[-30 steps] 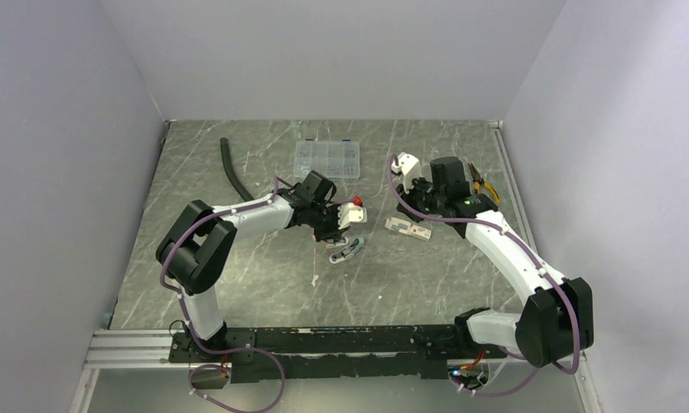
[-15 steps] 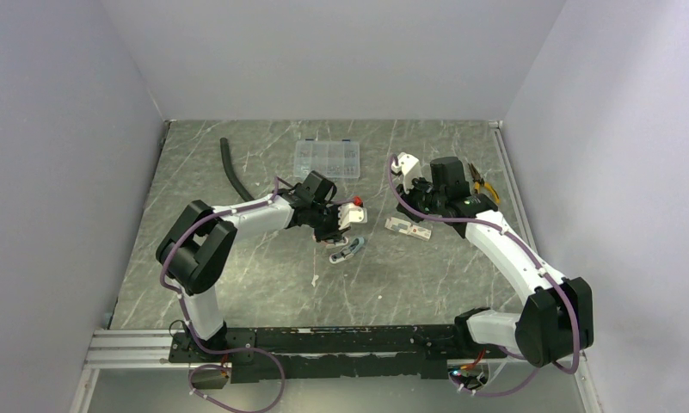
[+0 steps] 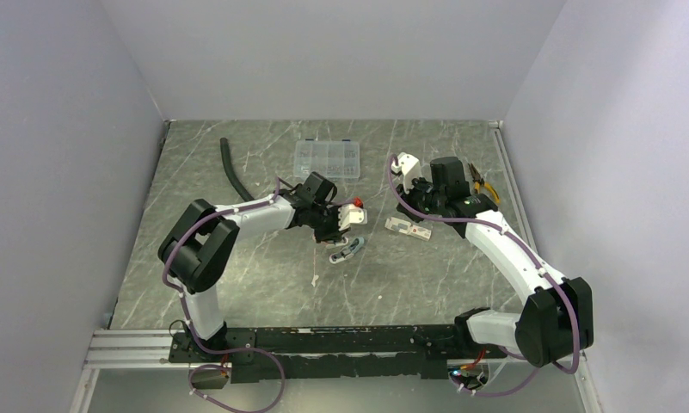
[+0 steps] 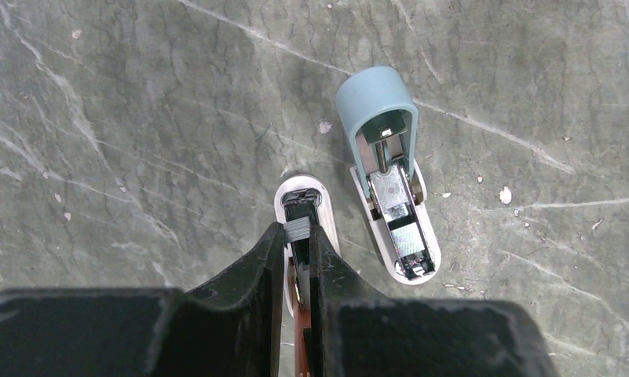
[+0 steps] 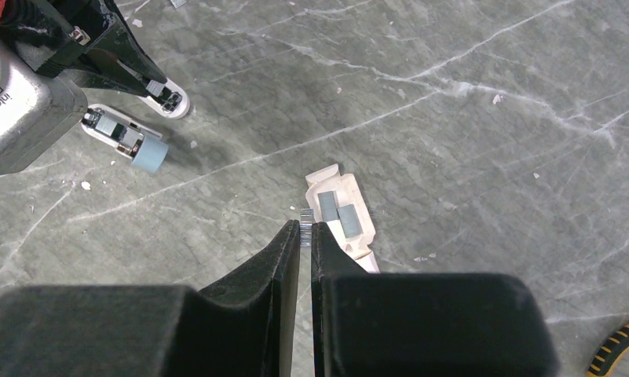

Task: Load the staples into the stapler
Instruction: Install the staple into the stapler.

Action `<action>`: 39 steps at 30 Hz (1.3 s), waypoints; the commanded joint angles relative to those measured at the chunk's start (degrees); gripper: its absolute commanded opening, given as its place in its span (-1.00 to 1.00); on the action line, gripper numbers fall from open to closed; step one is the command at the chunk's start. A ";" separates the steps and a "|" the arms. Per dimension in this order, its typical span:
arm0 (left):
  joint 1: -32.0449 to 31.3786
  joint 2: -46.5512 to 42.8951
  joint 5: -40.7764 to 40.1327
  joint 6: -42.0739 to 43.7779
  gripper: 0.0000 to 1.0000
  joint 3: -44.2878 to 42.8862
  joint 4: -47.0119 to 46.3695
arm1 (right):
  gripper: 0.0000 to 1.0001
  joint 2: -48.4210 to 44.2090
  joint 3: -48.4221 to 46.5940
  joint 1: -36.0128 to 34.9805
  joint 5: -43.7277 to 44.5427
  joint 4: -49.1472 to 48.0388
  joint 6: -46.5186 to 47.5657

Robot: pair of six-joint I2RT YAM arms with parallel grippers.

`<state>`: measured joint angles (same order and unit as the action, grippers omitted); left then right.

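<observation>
Since the earlier frame almost nothing has shifted: the left arm's elbow has edged slightly inward in the top view and its wrist has settled a touch, while the right arm, both staplers and the carton lie as they did.

The main risk sits at the left pincer (image 4: 297, 232); it is pinched narrow on the staples (image 4: 297, 228), a short ribbed grey strip held right over the open channel of the white stapler (image 4: 303, 187). If the strip goes down skewed it may catch on the channel's rim instead of dropping in; the stapler looks light and nothing holds it, so a push could slide it across the counter (image 4: 138, 118). Such a thin strip could also snap or slip out of the tips. The blue stapler (image 4: 374, 90) lies open at 2 o'clock of those tips, close enough to be knocked by a sideways correction.

The right pincer (image 5: 305, 228) is likewise almost closed, seemingly on a second strip (image 5: 304, 225), though it is too small to be sure; it hangs just beside the carton (image 5: 327, 174) at its 1 o'clock, where spare strips (image 5: 327, 206) lie.
</observation>
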<state>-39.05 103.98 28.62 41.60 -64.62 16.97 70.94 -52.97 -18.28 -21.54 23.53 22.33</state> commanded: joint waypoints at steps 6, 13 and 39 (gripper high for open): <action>-0.33 0.53 1.03 1.49 -0.95 -0.06 -0.21 | -0.76 -0.09 -0.38 0.35 -0.95 -0.46 0.35; -0.34 0.96 0.57 1.70 -0.94 -0.33 0.44 | -0.76 -0.01 -0.43 0.35 -0.96 -0.49 0.35; -0.68 1.40 -1.29 1.84 -0.87 -1.96 2.63 | -0.76 0.17 -0.58 0.31 -0.87 -0.42 0.32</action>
<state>-39.22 104.84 27.77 42.65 -64.77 17.08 71.20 -52.97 -18.28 -21.54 23.66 22.33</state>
